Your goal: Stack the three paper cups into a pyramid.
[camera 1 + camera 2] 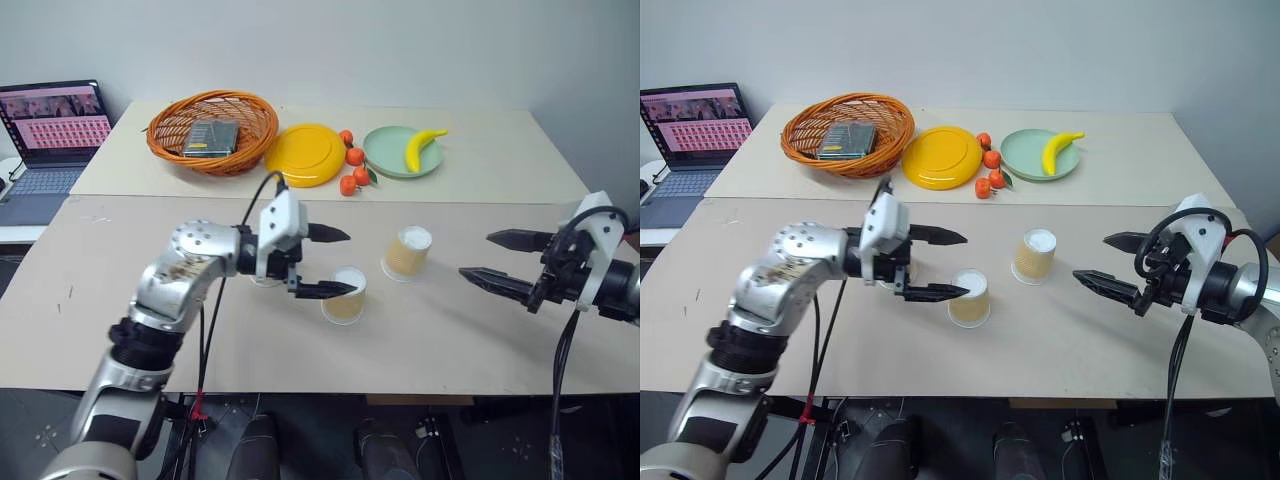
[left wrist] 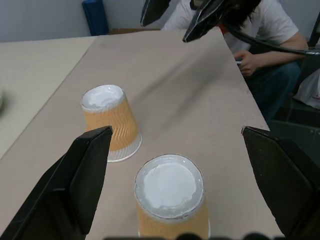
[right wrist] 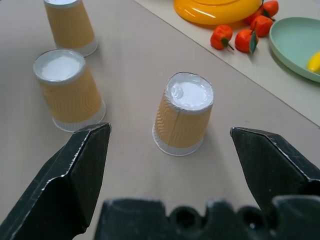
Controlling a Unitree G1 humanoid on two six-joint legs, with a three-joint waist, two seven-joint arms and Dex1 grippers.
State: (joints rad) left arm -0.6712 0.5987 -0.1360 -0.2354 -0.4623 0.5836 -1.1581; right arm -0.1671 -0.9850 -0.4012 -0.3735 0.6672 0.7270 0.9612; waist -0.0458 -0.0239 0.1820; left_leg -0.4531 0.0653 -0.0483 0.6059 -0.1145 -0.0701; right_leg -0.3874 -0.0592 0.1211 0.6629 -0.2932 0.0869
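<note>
The left gripper stands with its two black fingers spread wide and nothing between them. The nearest cup sits upside down on the table just under and beyond the lower fingertip (whether that tip touches its white end cannot be told from above; the left wrist view shows the cup standing free in the gap). The second cup stands apart from the first, farther out past the left gripper's tips, also inverted, and roughly midway toward the right gripper.

The right gripper is likewise wide open and empty, its fingers pointing toward that second cup, which lies centred ahead of its gap but well short of the tips. The third cup stands beyond the other two as seen from the right wrist, close behind the left gripper's body. All three cups rest separately on the table, none stacked.
</note>
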